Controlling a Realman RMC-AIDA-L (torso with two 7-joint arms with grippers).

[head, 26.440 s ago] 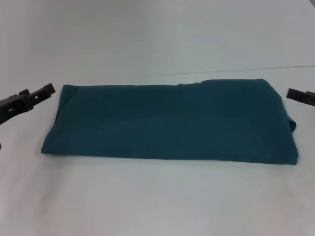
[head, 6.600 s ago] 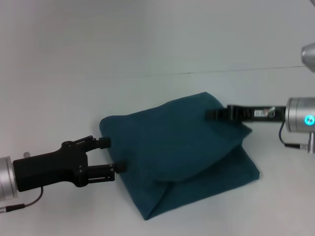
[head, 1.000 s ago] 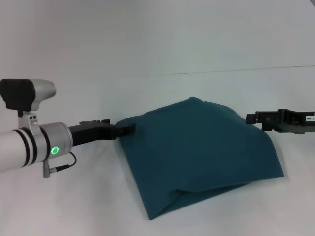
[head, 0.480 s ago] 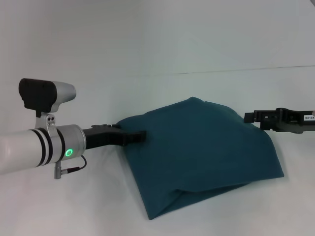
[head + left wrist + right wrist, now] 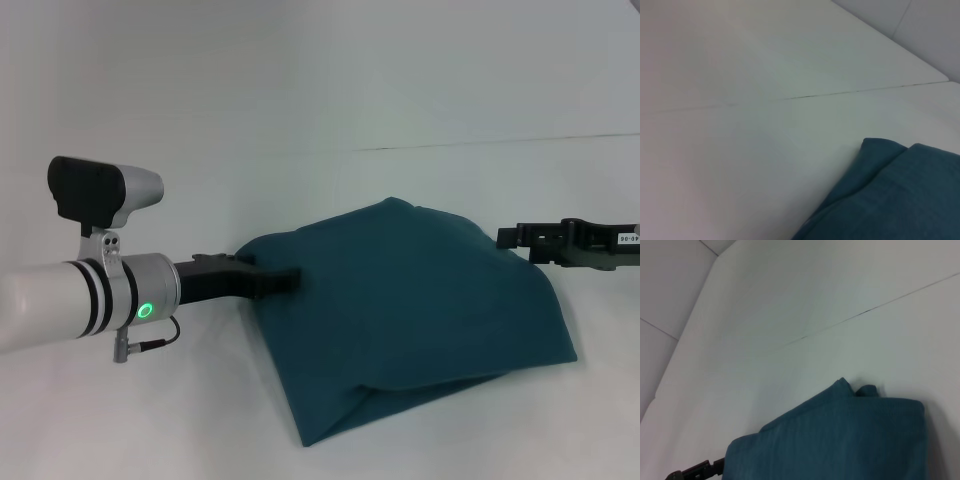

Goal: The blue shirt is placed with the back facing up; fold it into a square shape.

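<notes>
The blue shirt (image 5: 420, 310) lies folded into a rough, puffy, skewed square on the white table, a lower layer showing along its near edge. My left gripper (image 5: 285, 275) comes in from the left, its tip against the shirt's left edge. My right gripper (image 5: 508, 237) reaches in from the right and meets the shirt's far right edge. The shirt's corner shows in the left wrist view (image 5: 900, 200). The right wrist view shows the shirt (image 5: 840, 440) with the left gripper (image 5: 715, 465) at its far side.
The white table (image 5: 300, 100) has a thin seam line (image 5: 480, 143) running across behind the shirt. The left arm's silver wrist with a green light (image 5: 140, 310) sits low over the table at the left.
Over the last second my left gripper has slid right, into the shirt's left edge. The right gripper and the shirt have hardly moved.
</notes>
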